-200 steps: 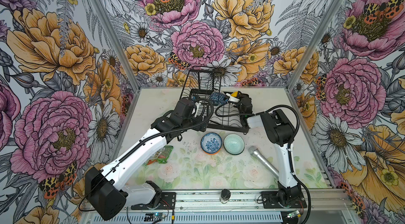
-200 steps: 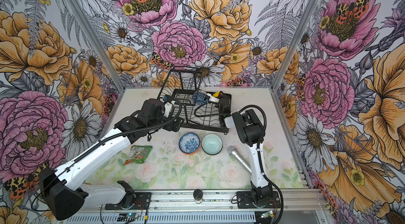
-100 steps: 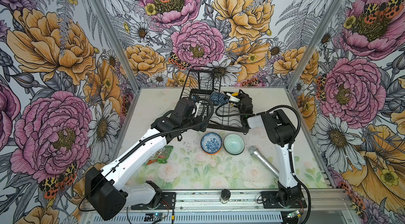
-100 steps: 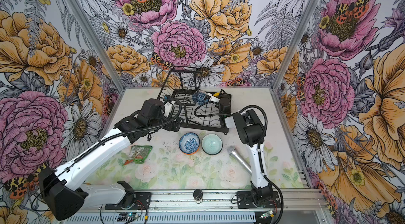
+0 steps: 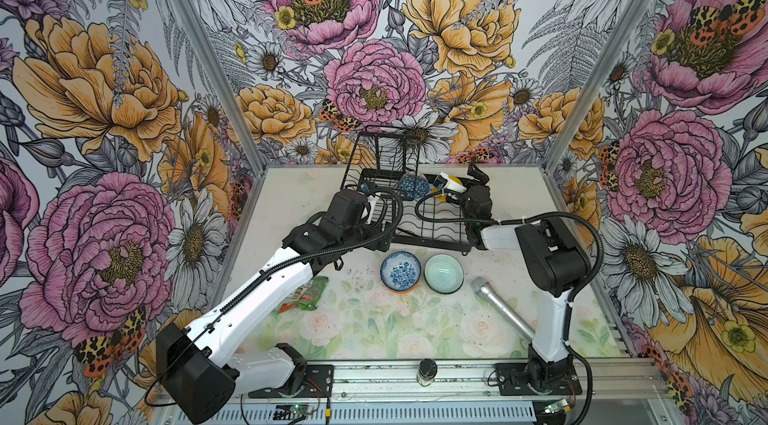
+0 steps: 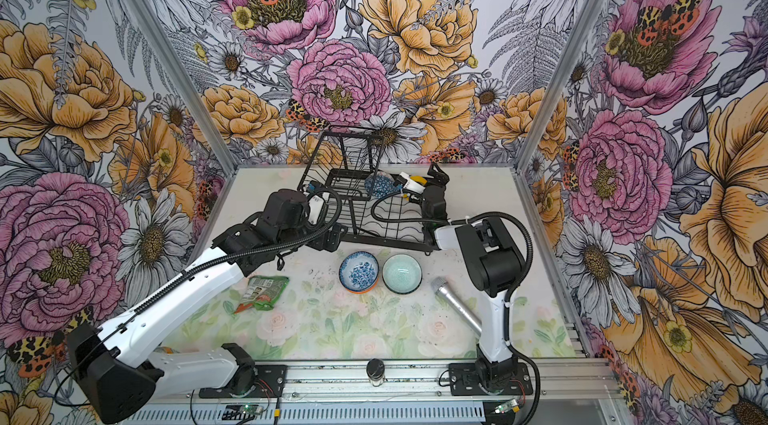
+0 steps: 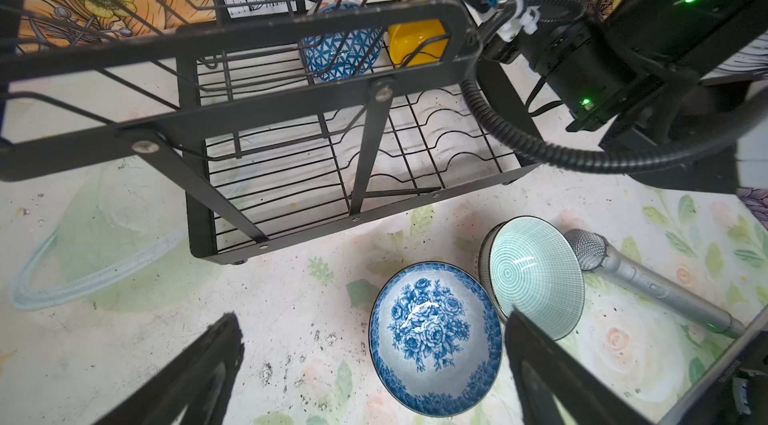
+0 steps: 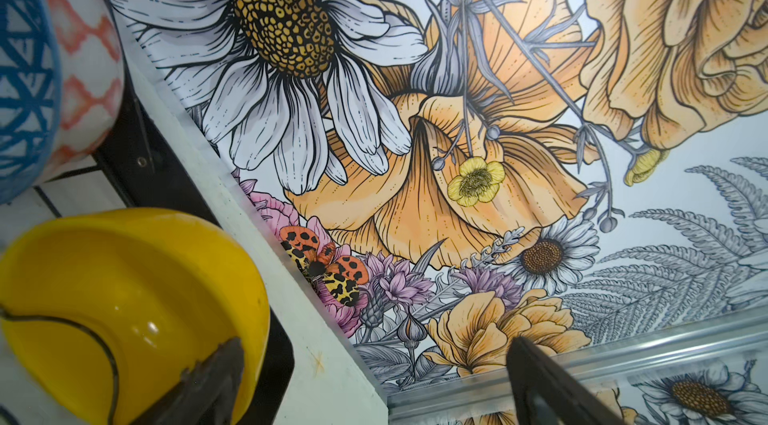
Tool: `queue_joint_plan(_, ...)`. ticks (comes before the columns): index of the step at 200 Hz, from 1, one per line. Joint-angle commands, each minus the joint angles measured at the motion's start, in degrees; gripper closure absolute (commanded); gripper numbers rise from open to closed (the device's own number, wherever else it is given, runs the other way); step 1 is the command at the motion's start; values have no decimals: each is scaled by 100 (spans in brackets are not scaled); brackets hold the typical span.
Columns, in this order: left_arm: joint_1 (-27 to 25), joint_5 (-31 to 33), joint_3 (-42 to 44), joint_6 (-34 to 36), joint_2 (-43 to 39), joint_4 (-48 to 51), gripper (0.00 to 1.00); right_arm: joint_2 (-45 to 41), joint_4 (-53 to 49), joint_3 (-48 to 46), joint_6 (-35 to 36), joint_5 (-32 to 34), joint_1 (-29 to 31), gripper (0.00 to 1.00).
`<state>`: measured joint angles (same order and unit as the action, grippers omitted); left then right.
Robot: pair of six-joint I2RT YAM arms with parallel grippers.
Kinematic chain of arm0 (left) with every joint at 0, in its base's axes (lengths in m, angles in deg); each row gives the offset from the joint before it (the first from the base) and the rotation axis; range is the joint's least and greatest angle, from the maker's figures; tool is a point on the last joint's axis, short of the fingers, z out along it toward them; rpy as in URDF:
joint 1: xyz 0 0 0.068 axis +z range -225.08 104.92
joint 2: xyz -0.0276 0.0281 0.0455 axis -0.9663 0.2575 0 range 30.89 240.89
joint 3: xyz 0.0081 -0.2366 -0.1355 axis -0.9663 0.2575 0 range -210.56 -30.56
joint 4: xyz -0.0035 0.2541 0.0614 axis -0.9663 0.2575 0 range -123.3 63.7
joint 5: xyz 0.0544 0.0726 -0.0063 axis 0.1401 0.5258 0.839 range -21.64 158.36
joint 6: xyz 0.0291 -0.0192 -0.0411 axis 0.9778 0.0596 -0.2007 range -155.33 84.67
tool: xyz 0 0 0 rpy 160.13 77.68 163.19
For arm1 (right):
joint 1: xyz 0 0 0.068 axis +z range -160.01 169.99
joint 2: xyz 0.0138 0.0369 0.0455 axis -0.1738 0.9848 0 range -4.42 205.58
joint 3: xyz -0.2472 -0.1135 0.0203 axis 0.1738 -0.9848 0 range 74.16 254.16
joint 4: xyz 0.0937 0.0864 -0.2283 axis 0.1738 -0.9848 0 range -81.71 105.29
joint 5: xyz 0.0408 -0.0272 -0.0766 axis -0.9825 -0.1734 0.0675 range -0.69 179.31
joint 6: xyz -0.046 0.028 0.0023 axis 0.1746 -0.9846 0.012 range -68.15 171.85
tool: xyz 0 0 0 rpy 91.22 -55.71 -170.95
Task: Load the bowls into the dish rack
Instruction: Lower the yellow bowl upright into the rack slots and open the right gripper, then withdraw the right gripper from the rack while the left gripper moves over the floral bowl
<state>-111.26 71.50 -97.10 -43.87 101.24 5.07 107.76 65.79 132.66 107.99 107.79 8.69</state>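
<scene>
At dish rack [image 7: 291, 34] rear corner: right end effector [image 8: 376, 346] wide beside yellow bowl [image 8: 124, 290]; left end effector [image 7: 372, 315] wide.

Floral-print walls [image 5: 374, 82] enclose a pale floral tabletop [image 5: 374, 331]

In both top views the yellow bowl [image 5: 456, 183] is mostly hidden behind the right arm [image 5: 478, 198]. The orange bowl [image 5: 400, 291] shows only a rim sliver beneath the floral bowl [image 5: 400, 273], and the lattice bowl [image 7: 484, 261] only a dark edge under the mint bowl [image 7: 536, 277]. The right wrist view's edge cuts off the blue geometric bowl [image 8: 20, 70]
</scene>
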Motion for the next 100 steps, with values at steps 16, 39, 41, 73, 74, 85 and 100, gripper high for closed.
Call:
queue_joint_plan(16,16,133,106,32,-223,-58,1,-1215,-876,-587,-1265,546,500,0)
queue_joint_plan(39,5,165,249,-30,-385,-49,1,-1808,-1502,-817,-1738,1129,881,1)
queue_joint_plan(41,1,166,259,-42,-393,-49,1,-1861,-1588,-828,-1784,1184,916,1)
queue_joint_plan(73,-7,235,543,-202,-581,-48,1,-2713,-4207,-417,-3394,1189,1197,0)
queue_joint_plan(74,-9,238,549,-206,-582,-44,1,-2738,-4303,-387,-3467,1182,1197,0)
queue_joint_plan(85,-12,249,610,-270,-635,-51,1,-2900,-5320,-41,-4132,1006,1200,0)
queue_joint_plan(100,-11,249,651,-314,-671,-54,1,-3136,-6239,221,-4726,809,1240,1)
